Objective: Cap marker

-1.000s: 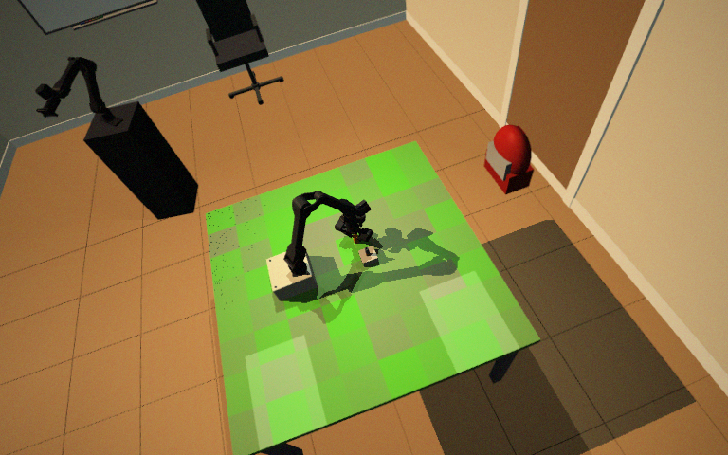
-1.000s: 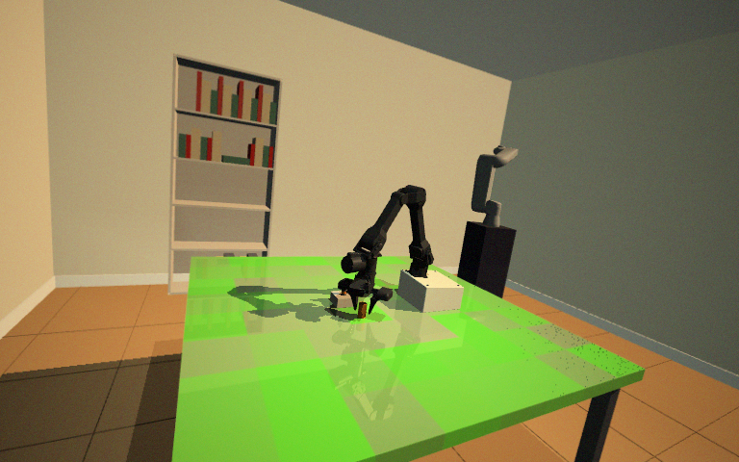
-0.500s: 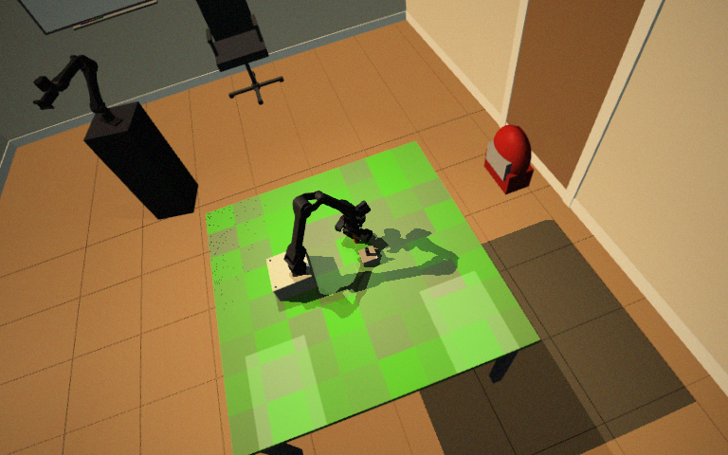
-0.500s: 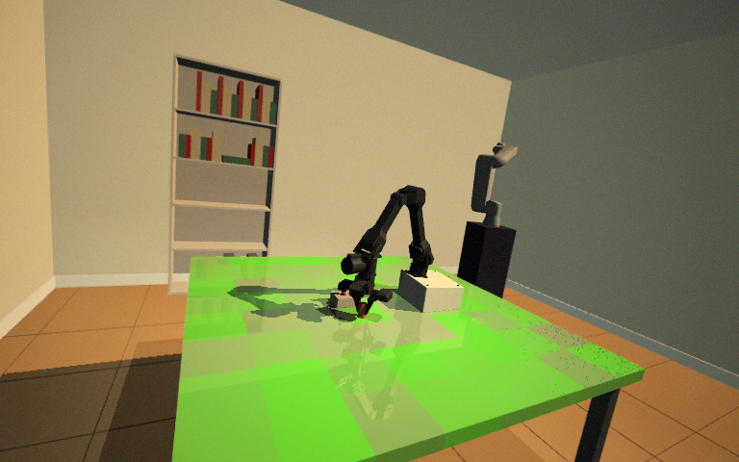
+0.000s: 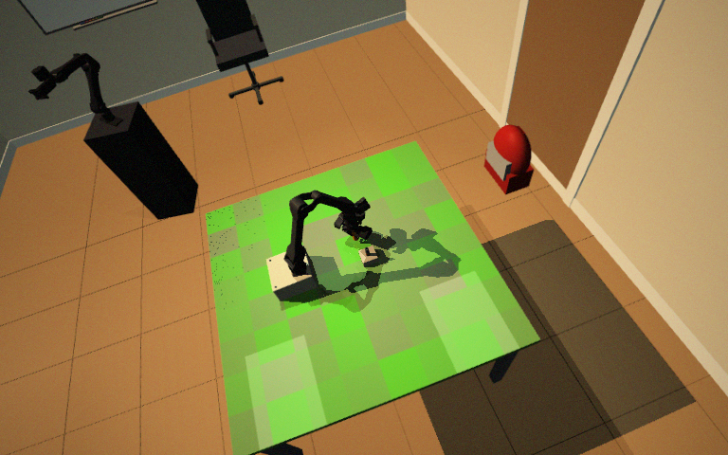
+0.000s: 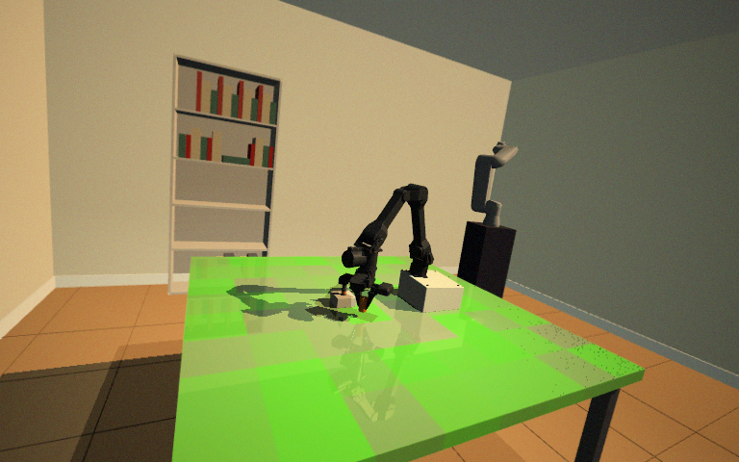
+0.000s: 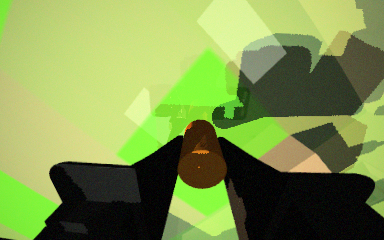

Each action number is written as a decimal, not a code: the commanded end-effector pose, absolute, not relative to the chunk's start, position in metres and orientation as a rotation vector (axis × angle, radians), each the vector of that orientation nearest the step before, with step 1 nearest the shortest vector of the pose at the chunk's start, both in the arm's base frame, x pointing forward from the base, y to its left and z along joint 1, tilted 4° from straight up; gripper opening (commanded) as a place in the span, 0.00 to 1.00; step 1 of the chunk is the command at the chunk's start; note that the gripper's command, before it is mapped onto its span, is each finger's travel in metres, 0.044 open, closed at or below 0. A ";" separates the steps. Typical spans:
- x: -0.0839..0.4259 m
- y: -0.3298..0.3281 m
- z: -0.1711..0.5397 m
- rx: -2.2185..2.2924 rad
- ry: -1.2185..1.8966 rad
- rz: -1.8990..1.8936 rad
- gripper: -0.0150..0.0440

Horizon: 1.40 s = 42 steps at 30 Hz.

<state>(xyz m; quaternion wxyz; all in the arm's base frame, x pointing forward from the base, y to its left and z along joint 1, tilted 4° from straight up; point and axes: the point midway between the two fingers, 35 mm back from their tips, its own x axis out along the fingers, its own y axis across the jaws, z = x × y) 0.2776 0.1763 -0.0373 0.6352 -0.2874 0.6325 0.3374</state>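
Holder block [image 5: 371, 256] just beside the cap-clamping gripper [image 7: 202, 150]; elsewhere open table [image 5: 472, 343].

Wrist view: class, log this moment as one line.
gripper: shut on cap | cap: at table, beside holder block | capping: not yet done
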 end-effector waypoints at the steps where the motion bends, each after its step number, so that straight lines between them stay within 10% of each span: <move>1: 0.280 0.176 -0.024 -0.658 1.438 0.771 0.25; 42: 0.325 0.076 0.042 -0.671 1.446 0.751 0.25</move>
